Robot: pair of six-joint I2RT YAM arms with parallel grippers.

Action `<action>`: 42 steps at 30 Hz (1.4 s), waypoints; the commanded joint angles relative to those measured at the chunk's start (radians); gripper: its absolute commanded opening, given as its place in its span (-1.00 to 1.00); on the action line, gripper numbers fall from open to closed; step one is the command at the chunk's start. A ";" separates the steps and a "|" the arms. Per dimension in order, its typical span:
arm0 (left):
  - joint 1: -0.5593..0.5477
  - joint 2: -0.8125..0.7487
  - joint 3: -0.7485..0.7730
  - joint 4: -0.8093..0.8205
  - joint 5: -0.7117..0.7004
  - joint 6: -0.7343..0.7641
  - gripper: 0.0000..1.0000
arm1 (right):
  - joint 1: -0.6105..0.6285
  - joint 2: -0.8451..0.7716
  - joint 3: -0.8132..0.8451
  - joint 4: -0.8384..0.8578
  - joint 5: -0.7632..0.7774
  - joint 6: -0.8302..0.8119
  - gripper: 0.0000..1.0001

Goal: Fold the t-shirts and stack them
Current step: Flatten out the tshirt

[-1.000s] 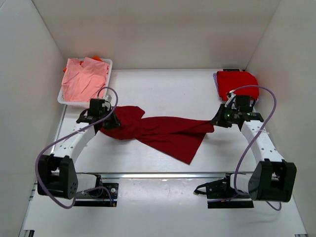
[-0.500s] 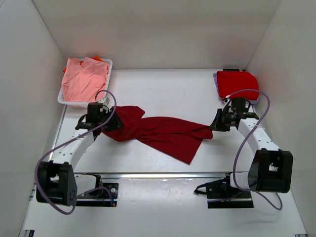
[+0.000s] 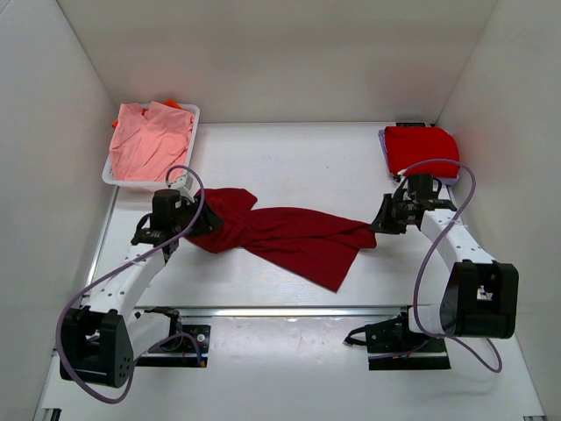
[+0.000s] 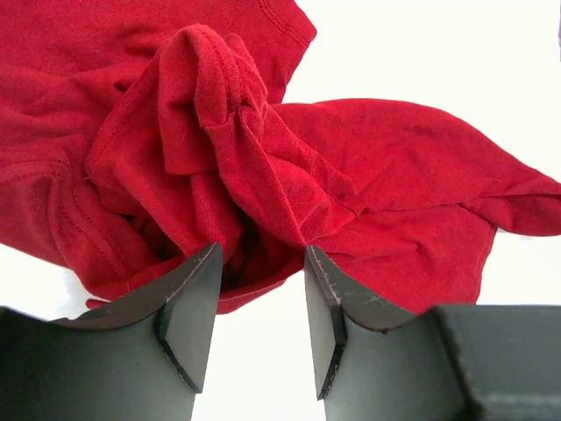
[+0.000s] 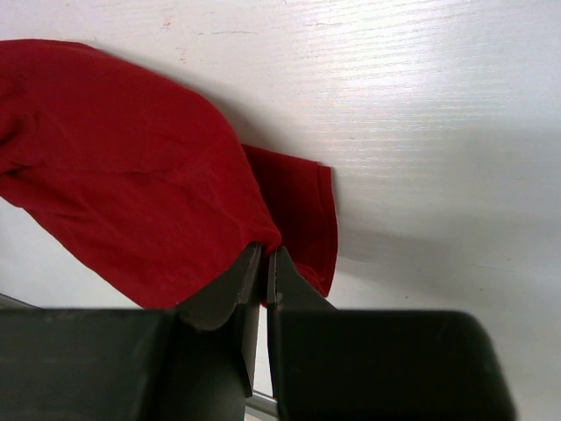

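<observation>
The dark red t-shirt is soft and floppy. The right tool pinches its edge. The left tool is partly open at the bunched end; grab there.

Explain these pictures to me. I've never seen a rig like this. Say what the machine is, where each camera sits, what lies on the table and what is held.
The machine is two small robot arms bolted at the table's near edge, each ending in a two-finger gripper. One picture looks down from above; the other two come from cameras on the wrists. A dark red t-shirt lies crumpled across the middle. A bright red t-shirt sits folded at the far right, and a salmon pink t-shirt lies in a white tray. The right gripper pinches the dark shirt's edge. The left gripper is open, with bunched cloth at its tips.
</observation>
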 commanded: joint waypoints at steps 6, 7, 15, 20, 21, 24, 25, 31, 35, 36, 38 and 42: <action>-0.019 -0.047 -0.017 0.050 -0.002 -0.003 0.07 | 0.013 0.010 -0.004 0.041 -0.013 -0.008 -0.99; -0.013 -0.073 -0.037 0.075 -0.001 -0.019 0.08 | 0.010 0.006 -0.005 0.032 -0.004 -0.008 -0.99; -0.022 -0.178 -0.047 0.094 -0.035 -0.013 0.14 | 0.016 0.021 -0.015 0.041 -0.015 -0.011 -1.00; -0.020 -0.159 -0.080 0.092 -0.047 0.012 0.14 | 0.019 0.018 -0.018 0.047 -0.016 -0.007 -1.00; -0.017 -0.156 -0.090 0.091 -0.049 0.013 0.15 | 0.012 0.018 -0.016 0.043 -0.016 -0.008 -1.00; -0.019 -0.144 -0.105 0.103 -0.059 0.024 0.14 | 0.012 0.018 -0.022 0.051 -0.021 -0.008 -1.00; -0.030 -0.147 -0.111 0.109 -0.062 0.026 0.15 | 0.015 0.018 -0.024 0.051 -0.019 -0.002 -0.99; -0.036 -0.138 -0.133 0.121 -0.047 0.027 0.02 | 0.013 0.027 -0.036 0.057 -0.025 -0.005 -1.00; -0.051 -0.149 -0.136 0.120 -0.064 0.032 0.01 | 0.016 0.033 -0.033 0.061 -0.027 -0.005 -1.00; -0.051 -0.146 -0.139 0.123 -0.059 0.029 0.01 | 0.020 0.033 -0.030 0.061 -0.028 -0.001 -1.00; -0.050 -0.126 -0.153 0.136 -0.053 0.026 0.03 | 0.019 0.035 -0.031 0.057 -0.031 -0.001 -1.00; -0.066 -0.101 -0.154 0.178 -0.059 0.018 0.01 | 0.020 0.041 -0.030 0.060 -0.028 0.004 -1.00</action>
